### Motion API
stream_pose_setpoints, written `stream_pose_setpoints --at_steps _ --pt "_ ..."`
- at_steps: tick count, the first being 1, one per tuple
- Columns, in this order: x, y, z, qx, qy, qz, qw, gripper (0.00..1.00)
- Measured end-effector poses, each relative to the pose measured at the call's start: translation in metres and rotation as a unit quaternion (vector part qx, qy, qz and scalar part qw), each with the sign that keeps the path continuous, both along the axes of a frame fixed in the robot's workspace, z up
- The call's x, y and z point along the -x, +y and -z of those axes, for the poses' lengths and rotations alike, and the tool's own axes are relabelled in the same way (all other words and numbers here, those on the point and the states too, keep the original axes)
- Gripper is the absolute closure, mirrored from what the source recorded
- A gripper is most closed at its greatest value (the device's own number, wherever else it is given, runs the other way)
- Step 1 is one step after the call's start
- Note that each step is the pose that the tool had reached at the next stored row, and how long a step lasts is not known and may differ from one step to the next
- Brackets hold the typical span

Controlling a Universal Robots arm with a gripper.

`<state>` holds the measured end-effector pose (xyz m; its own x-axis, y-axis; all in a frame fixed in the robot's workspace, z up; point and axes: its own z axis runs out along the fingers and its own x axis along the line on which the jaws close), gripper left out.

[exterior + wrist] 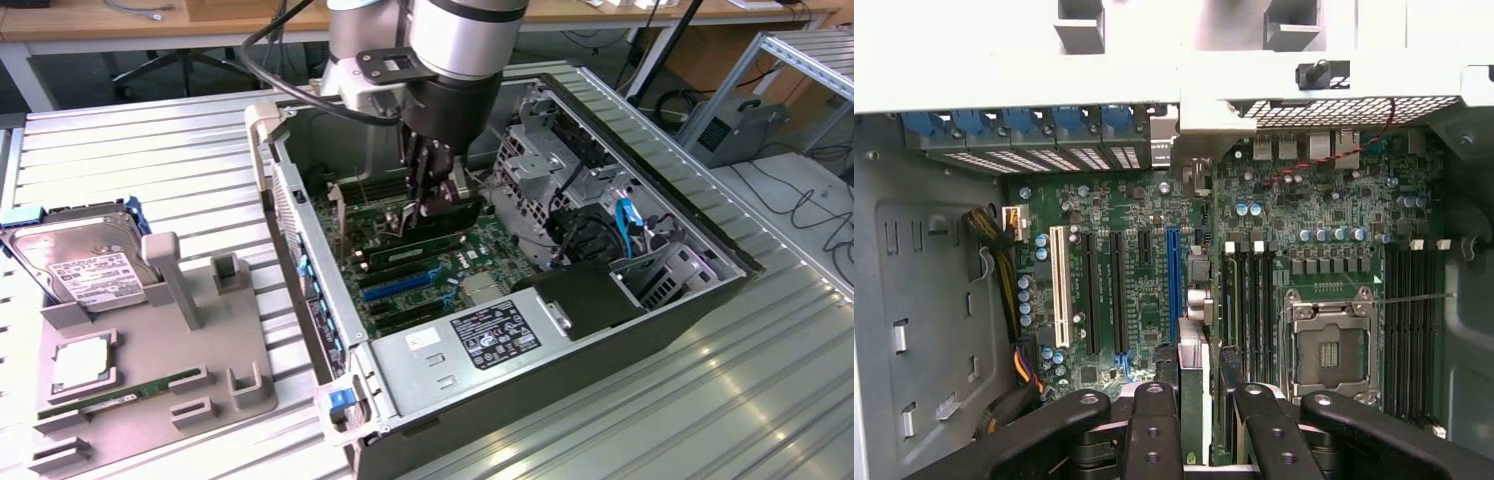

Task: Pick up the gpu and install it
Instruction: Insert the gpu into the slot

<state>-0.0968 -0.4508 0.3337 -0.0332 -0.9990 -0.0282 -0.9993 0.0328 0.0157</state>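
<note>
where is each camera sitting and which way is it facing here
Exterior view: off the arm, raised, looking down at the open computer case on the ribbed metal table; the arm's silver wrist and the gripper, holding the gpu above the motherboard, show.
Wrist view: on the wrist, looking down past the black fingers into the case at the motherboard and empty cpu socket.
Shared: the case interior, motherboard, gripper and gpu.
</note>
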Motion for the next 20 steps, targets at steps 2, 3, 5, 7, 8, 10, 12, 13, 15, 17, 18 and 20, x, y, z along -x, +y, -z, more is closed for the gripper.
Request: stream_pose_setpoints --at_steps 2,3,5,7,8,10,12,13,15,17,18,20 --pt "0.0005 0.0000 0.0002 0.0000 0.0000 0.000 1.0000 0.74" --pt "0.0008 0.0000 0.0003 0.0000 0.0000 0.000 1.0000 0.74" --pt "0.0015 0.0000 0.0005 -0.0001 0.0000 0.000 1.0000 0.74" --pt "0.0022 0.0000 0.0006 0.0000 0.0000 0.000 1.0000 0.74" --pt "0.0024 0.0000 0.0007 -0.0001 0.0000 0.000 1.0000 0.74" --pt "0.0030 0.0001 0.0007 0.0000 0.0000 0.000 1.0000 0.74" --pt "0.0036 0.0002 0.0009 0.0001 0.0000 0.000 1.0000 0.74" --pt "0.0039 0.0003 0.0010 0.0000 0.0000 0.000 1.0000 0.74" --pt "0.0043 0.0004 0.0012 0.0000 0.0000 0.000 1.0000 0.74" --pt "0.0044 0.0005 0.0020 -0.0001 -0.0001 0.000 1.0000 0.74" --pt "0.0044 0.0004 0.0027 -0.0001 0.0000 0.000 1.0000 0.74" --pt "0.0044 0.0004 0.0041 -0.0001 0.0000 0.000 1.0000 0.74"
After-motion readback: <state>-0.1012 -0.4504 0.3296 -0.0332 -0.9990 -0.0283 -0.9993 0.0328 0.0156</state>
